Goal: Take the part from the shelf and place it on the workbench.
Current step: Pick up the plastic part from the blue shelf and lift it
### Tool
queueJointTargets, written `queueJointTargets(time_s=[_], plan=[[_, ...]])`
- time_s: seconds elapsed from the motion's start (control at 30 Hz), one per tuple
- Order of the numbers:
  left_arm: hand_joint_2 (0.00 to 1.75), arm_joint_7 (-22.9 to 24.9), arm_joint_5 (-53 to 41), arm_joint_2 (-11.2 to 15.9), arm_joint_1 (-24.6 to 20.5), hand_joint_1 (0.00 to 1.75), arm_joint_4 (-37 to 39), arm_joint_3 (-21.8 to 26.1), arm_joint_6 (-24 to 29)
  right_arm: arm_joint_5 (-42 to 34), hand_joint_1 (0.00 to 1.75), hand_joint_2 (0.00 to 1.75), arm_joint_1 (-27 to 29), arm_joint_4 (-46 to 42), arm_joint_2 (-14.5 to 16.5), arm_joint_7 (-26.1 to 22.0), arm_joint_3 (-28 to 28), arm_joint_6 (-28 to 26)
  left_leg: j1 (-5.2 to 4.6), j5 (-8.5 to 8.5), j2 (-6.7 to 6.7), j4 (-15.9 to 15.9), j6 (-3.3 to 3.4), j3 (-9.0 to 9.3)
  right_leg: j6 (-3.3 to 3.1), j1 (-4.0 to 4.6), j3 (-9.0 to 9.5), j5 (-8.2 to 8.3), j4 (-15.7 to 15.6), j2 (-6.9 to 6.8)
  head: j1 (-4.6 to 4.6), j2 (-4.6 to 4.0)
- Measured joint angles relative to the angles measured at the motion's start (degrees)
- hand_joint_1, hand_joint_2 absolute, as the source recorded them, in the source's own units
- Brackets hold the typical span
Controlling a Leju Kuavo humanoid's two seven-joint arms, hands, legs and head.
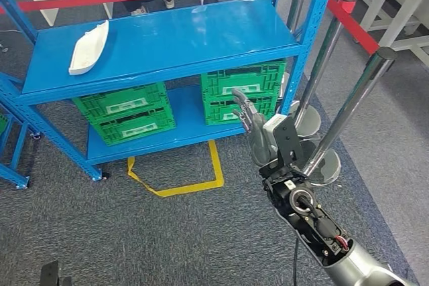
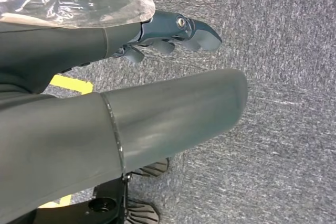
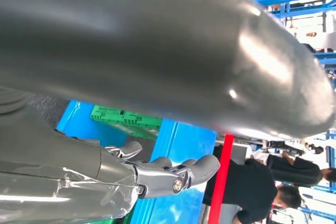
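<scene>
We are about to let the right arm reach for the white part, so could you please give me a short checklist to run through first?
1. White part lying free on the blue shelf's top deck, nothing on it: ok.
2. Right hand empty, fingers apart: ok.
3. Right hand near the part: not ok; it is by the green crates at the shelf's other end.
4. Left hand empty, over the carpet: ok.
5. Stanchion poles close beside the right arm: not ok.
6. Workbench ready to receive the part: cannot tell.
</scene>
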Motion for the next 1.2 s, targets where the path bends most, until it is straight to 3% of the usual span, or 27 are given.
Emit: queueJointTargets(time_s=[0.77,0.93,1.1,1.17,1.2], plan=[[0.00,0.0,-0.7,0.0,-0.3,0.00,0.0,0.0,-0.1,0.8,0.00,0.00,0.0,0.3,0.0,-0.2,-1.4,0.4,-0.04,-0.12,0.00,0.2,0.16,-0.03,0.04,-0.17,0.01,0.01,0.0,0.00,-0.01,0.00],[0.00,0.1,-0.7,-0.1,-0.5,0.00,0.0,0.0,0.0,0.8,0.00,0.00,0.0,0.6,0.0,-0.2,-1.7,0.4,-0.07,-0.39,0.01,0.7,0.57,-0.28,0.31,-0.20,0.02,0.03,0.0,0.00,-0.02,0.00],[0.00,0.2,-0.7,-0.1,-0.6,0.00,0.0,0.1,0.1,0.8,0.00,0.00,0.0,0.8,0.0,-0.2,-1.9,0.7,0.04,-0.51,0.02,0.7,1.35,-0.34,1.13,-0.31,0.09,0.07,-0.3,-0.06,-0.04,0.00],[0.00,0.3,-0.7,-0.2,-0.7,0.00,0.0,0.1,0.1,0.9,0.00,0.00,-0.1,0.8,0.0,-0.3,-2.1,0.9,0.43,-0.18,0.14,-0.4,1.78,0.34,1.47,-0.24,-0.69,-1.12,1.4,0.09,0.10,0.00],[0.00,0.3,-0.7,-0.3,-0.8,0.00,0.0,0.1,0.1,1.0,0.00,0.00,-0.2,0.8,0.0,-0.3,-2.2,0.9,0.63,-0.07,0.21,-0.8,1.96,0.66,1.58,-0.21,-1.99,-2.54,4.1,0.21,0.25,0.00]])
